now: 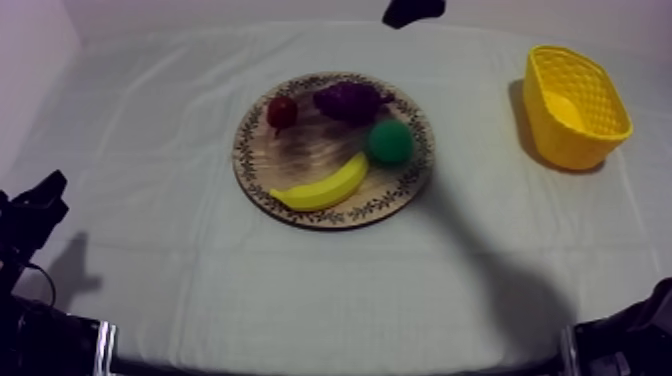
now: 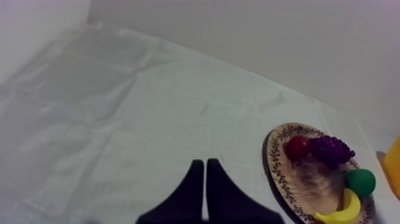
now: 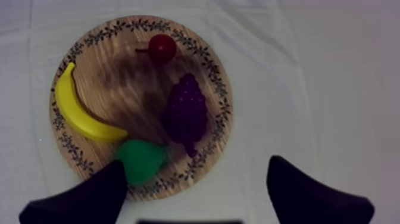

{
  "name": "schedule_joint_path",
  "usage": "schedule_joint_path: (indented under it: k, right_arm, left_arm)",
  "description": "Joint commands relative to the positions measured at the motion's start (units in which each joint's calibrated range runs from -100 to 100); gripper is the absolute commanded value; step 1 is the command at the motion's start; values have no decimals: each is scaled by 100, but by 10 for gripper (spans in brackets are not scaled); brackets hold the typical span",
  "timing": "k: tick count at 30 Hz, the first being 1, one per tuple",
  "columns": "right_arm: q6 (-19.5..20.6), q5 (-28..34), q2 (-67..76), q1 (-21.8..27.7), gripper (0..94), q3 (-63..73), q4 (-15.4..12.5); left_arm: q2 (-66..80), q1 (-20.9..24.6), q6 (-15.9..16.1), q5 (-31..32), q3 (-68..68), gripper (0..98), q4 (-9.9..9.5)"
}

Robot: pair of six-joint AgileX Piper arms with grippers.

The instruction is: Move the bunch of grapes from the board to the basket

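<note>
A dark purple bunch of grapes lies at the far side of the round wooden board. At the table's right stands the yellow basket, with nothing seen inside it. My right gripper hovers open above the board's rim, beside the grapes and a green pear; nothing is between its fingers. A dark part of that arm shows past the table's far edge. My left gripper rests shut on nothing at the near left.
On the board also lie a yellow banana along the near rim, the pear at the right and a small red fruit left of the grapes. Bare cloth lies between board and basket.
</note>
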State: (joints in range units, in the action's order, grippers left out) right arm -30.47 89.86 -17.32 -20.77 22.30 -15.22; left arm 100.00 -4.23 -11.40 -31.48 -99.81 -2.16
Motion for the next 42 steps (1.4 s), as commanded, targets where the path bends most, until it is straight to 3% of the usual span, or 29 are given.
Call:
schedule_joint_path:
  k: [1,30,42]
  right_arm:
    - [7,-61,-277,-31,666,45,32]
    - [107,-407,-3577,-74,630,1811,277]
    - [166,-362,-4043,-119,528,2080,380]
  left_arm:
    - [0,0,0,-5,3,0,-1]
    - [0,0,0,-5,3,0,-1]
    - [0,0,0,-5,3,0,-1]
